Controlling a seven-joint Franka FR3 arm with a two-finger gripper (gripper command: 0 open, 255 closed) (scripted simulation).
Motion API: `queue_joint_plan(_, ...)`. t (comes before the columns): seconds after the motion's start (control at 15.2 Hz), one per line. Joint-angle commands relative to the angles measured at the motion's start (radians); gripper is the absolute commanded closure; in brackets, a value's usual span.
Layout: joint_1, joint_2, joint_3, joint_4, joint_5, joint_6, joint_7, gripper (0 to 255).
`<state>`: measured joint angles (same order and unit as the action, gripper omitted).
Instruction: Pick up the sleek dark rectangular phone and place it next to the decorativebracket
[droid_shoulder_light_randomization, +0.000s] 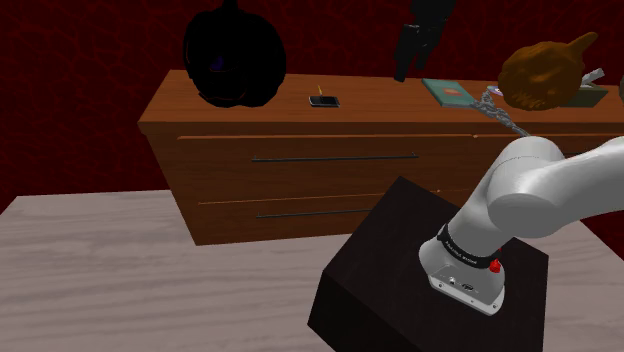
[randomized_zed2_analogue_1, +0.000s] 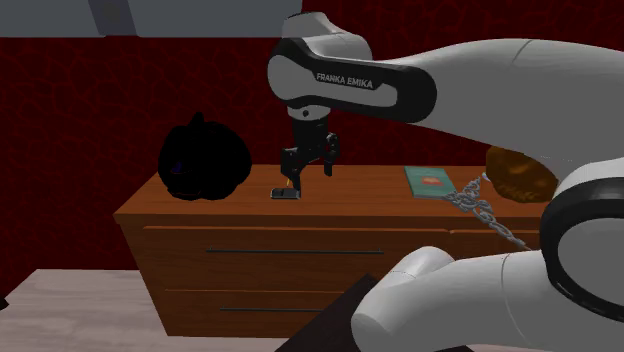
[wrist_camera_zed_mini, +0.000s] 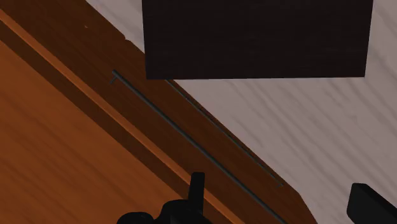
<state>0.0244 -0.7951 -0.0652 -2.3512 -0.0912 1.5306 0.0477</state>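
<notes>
One dark phone (droid_shoulder_light_randomization: 323, 101) lies flat on the wooden desk (droid_shoulder_light_randomization: 250, 128); gripper (randomized_zed2_analogue_1: 308, 172) hangs nearby, fingers spread, empty.

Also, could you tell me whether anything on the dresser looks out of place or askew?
Yes: the silvery chain lies slantwise beside the teal book, and one end pokes out past the front edge of the dresser. The dark phone lies flat, and nothing looks spilled.
</notes>
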Motion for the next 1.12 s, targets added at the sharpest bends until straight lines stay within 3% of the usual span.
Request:
queue_joint_plan(0.0, 0.0, 0.0, 0.0, 0.0, 0.0, 0.0, 0.0, 0)
queue_joint_plan(0.53, 0.035, 0.233, -0.135, 0.03, -0.057, 0.222, -0.239, 0)
queue_joint_plan(1.06, 0.08, 0.527, -0.243, 0.154, -0.029, 0.403, -0.486, 0)
